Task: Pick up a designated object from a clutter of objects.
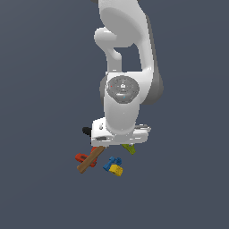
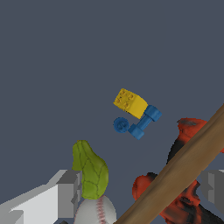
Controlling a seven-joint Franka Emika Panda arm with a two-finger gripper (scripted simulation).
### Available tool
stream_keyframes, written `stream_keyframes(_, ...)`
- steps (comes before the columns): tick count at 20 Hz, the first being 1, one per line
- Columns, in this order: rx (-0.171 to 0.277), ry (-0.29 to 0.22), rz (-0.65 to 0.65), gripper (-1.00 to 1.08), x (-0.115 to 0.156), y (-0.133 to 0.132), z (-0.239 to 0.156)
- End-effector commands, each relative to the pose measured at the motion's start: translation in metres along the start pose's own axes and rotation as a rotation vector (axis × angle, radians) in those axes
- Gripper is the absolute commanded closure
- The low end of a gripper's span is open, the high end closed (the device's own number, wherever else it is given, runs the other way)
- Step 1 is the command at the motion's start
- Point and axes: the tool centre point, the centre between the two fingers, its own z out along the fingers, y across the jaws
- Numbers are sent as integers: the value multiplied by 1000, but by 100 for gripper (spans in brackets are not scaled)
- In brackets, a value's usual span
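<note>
Backdrop: plain dark slate-grey counter [image 1: 40, 188], no walls or edges in sight.
Arm: white Panda, hanging straight down over the heap in the exterior view, hiding much of it.
Claw [image 2: 140, 192]: spread wide and gripping nothing; one grey finger [image 2: 68, 192] and the other [image 2: 214, 188] stand well apart in the wrist view.
Designated object [image 2: 144, 121]: bright-blue stubby piece, touching the yellow block [image 2: 130, 103]; in the exterior view it lies at about 6 o'clock from the wrist, at [image 1: 112, 163].
Similar blue piece [image 2: 120, 125]: small round item just beside the designated object.
Hammer [image 2: 183, 166]: wooden handle slanting between the fingers, over the red-and-black drill [image 2: 175, 205].
Green lump [image 2: 91, 170]: near one finger, resting against the white ball [image 2: 95, 211].
Position, judged: claw sits over hammer and drill, not over the target.
Risk 1: descending from here would likely close on the hammer handle or jam a finger on the drill.
Risk 2: target is tightly flanked; fingers may nudge the yellow block or seize the wrong blue piece.
Risk 3: small, rounded target may roll or pop out if gripped off-centre.
</note>
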Motion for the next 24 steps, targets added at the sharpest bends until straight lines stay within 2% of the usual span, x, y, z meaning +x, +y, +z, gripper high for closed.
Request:
stream_keyframes(1, 1, 1, -8, -92, 7, 0, 20)
stream_keyframes(9, 2, -1, -22, -92, 19, -2, 62)
stream_keyframes(19, 3, -3, -25, -92, 20, -2, 75)
stream_keyframes(24, 3, -2, -25, -92, 20, -2, 95)
